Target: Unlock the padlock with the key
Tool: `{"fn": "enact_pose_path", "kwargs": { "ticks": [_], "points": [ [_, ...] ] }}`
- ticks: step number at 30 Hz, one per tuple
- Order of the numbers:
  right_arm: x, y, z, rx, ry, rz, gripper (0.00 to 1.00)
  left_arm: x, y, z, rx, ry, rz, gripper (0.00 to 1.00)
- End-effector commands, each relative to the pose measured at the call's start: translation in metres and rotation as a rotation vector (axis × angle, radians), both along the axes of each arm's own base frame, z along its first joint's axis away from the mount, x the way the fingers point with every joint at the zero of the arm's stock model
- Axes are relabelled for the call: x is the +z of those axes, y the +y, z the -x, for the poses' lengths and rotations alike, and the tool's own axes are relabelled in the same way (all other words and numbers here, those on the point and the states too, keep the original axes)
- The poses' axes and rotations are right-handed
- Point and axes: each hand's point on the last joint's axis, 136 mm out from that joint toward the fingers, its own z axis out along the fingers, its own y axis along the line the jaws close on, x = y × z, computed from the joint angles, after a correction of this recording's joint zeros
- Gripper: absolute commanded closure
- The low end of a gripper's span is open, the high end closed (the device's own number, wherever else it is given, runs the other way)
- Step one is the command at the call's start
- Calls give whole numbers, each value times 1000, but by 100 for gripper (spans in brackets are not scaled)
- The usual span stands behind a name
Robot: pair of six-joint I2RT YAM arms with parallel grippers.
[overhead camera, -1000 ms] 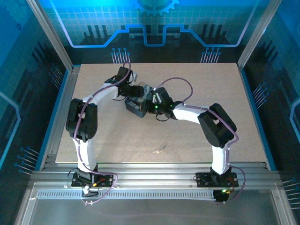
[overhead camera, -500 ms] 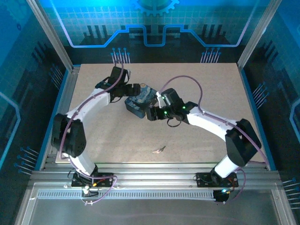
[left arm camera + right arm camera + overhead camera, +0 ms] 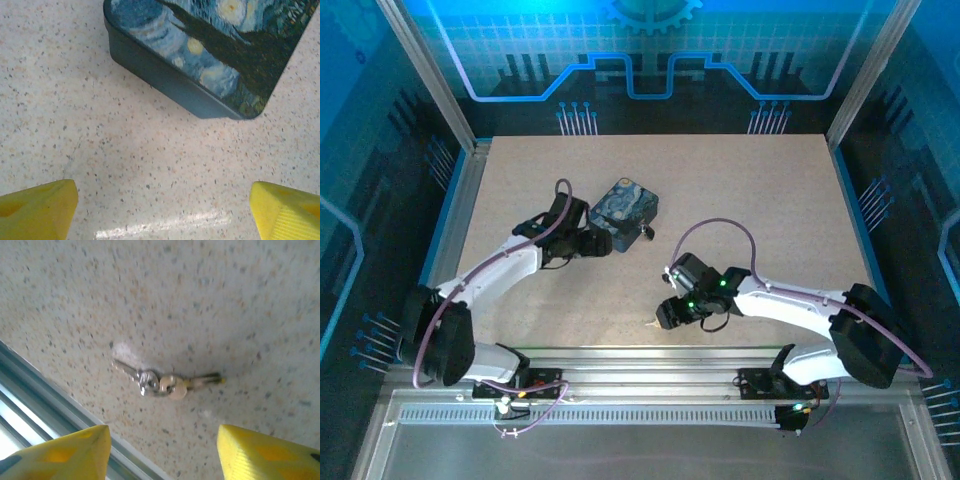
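Note:
The key [image 3: 165, 382] is a pair of small pale keys on a ring, lying flat on the speckled table close to the front edge [image 3: 650, 323]. My right gripper [image 3: 162, 455] hovers over it, open, its yellow fingertips [image 3: 265, 455] on either side and apart from the key. In the top view, the right gripper [image 3: 668, 312] sits just right of the key. The padlock [image 3: 644, 232] shows as a small dark piece at the near right corner of the blue tin [image 3: 625, 212]. My left gripper [image 3: 162, 215] is open over bare table, just short of the tin [image 3: 200, 55].
The metal rail of the table's front edge [image 3: 45, 395] runs just beside the key. The blue swirl-patterned tin sits mid-table, with open tabletop around it and between the two arms.
Both arms have pulled back from the tin toward the near side. The right gripper has dropped to the key at the front edge. The left gripper has backed off to the tin's left.

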Motion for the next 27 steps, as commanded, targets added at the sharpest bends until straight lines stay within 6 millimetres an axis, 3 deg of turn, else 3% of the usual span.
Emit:
{"fn": "enact_pose_path", "kwargs": {
  "ticks": [1,5,17,27],
  "points": [
    [-3,-2,4,-127,-4,21,44,5,2,8,24,-2,23,10],
    [-2,18,4,-153,-6,-14,44,4,-2,9,19,4,42,11],
    [-14,31,-7,-267,-13,179,52,7,-4,12,-11,-5,26,10],
    [-15,21,-4,-358,-33,274,53,11,-4,10,-20,-19,18,10]
  ]
}}
